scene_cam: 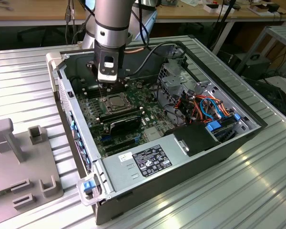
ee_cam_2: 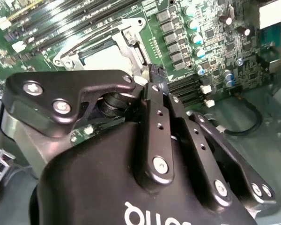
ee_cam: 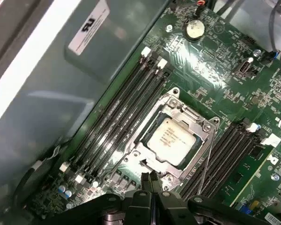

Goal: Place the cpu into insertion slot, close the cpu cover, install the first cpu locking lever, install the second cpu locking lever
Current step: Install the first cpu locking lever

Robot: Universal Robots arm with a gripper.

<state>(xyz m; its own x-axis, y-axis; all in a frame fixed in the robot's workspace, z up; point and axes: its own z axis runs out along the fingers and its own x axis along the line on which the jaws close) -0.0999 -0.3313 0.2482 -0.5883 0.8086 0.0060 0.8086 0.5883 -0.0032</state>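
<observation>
Ribbed metal bench [scene_cam: 229, 191] bearing an open computer case [scene_cam: 207, 155]: mid-board, the cpu [ee_cam: 171, 139] sits in the insertion slot [ee_cam: 139, 152] under the lowered cpu cover [ee_cam: 192, 115], with the gripper [ee_cam: 150, 177], fingertips pressed together, at the slot's edge near a locking lever [ee_cam: 206, 161], which probably wants a steady push kept clear of the chip.

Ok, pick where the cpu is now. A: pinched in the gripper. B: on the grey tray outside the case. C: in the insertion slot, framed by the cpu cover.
C: in the first wrist view the cpu lies flat inside the window of the cpu cover, apart from the gripper.
</observation>
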